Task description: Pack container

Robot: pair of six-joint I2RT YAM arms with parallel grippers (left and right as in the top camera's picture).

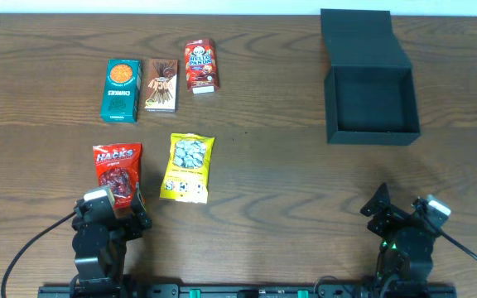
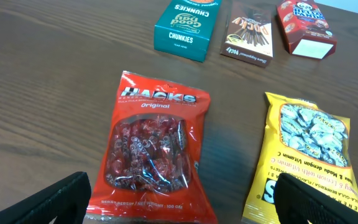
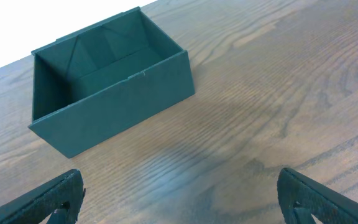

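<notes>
On brown wood-grain table (image 1: 272,165), open container (image 1: 369,83), snack packs (image 1: 188,168), left pincer (image 1: 113,207), right pincer (image 1: 402,207) both released

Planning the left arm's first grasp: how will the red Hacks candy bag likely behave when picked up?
The red Hacks bag is glossy film over loose wrapped candies, so it will probably sag and shift rather than stay stiff. The shiny surface may be slippery. Lying flat on the table, it is unlikely to roll or tip.
</notes>
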